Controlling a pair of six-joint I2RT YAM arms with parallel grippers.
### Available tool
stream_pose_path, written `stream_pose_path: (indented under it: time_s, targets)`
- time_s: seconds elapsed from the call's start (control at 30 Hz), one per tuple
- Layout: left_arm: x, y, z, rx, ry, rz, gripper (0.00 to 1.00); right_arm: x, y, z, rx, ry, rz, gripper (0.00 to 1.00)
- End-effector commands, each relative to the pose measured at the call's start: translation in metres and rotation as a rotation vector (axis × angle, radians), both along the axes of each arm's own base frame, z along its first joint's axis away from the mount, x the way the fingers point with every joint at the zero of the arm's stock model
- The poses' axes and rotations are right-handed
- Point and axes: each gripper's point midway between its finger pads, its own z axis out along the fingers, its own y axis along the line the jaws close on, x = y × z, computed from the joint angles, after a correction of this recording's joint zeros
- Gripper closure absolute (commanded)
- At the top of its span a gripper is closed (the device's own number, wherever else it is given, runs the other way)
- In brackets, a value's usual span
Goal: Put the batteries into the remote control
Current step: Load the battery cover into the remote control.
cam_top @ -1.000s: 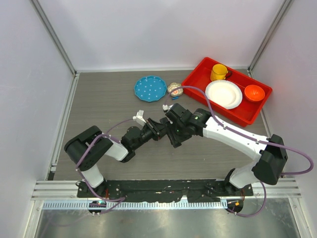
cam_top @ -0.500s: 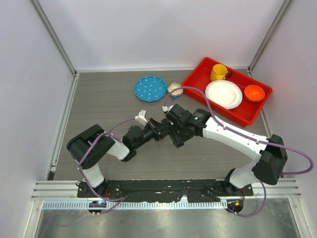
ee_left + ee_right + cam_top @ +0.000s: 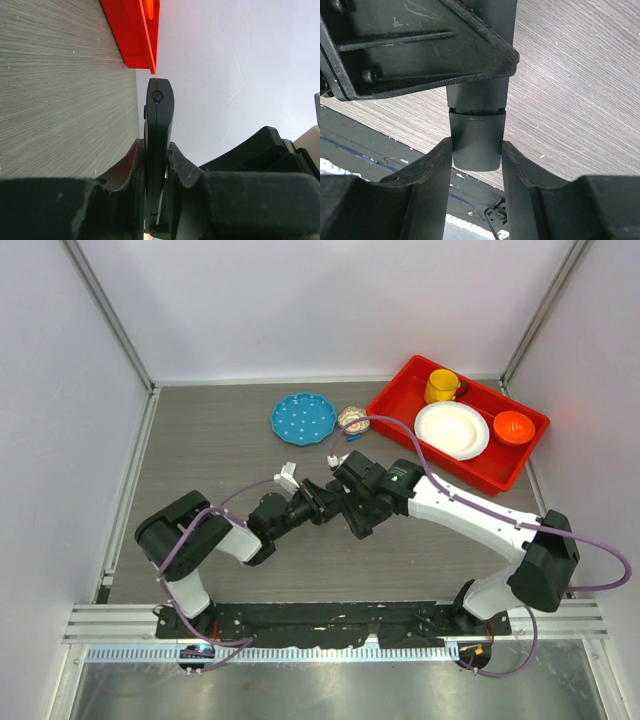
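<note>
The remote control (image 3: 334, 500) is a slim black bar held above the table between my two grippers. My left gripper (image 3: 318, 504) is shut on it; in the left wrist view the remote (image 3: 159, 115) stands edge-on out of the fingers (image 3: 131, 165). My right gripper (image 3: 350, 512) is closed around the remote's other end. In the right wrist view both fingers (image 3: 437, 165) press the sides of the end cover (image 3: 476, 142), with a seam above it. The batteries are out of view.
A red tray (image 3: 398, 392) at the back right holds a yellow cup (image 3: 441, 386), a white plate (image 3: 452, 429) and an orange bowl (image 3: 513, 426). A blue dotted plate (image 3: 303, 418) and a small patterned object (image 3: 352, 420) lie behind the grippers.
The left arm has shifted slightly to the right with the remote. Both grips look unchanged.
</note>
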Motion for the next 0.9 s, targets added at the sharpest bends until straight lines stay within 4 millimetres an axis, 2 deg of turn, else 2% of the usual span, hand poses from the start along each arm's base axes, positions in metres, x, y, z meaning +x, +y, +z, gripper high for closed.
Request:
stream_pose_path:
  time_s: [0.0,0.13,0.87]
  targets:
    - [-0.026,0.0,0.094,-0.263,-0.225,-0.107,1.0,0.018,-0.016,0.001,-0.091,-0.077,-0.032,0.91]
    - [-0.028,0.001,0.101,-0.273,-0.24,-0.108,1.0,0.02,-0.015,0.003,-0.086,-0.082,-0.035,0.91]
    - [-0.041,-0.009,0.101,-0.278,-0.235,-0.144,1.0,0.033,-0.006,0.01,-0.064,-0.125,-0.046,0.92]
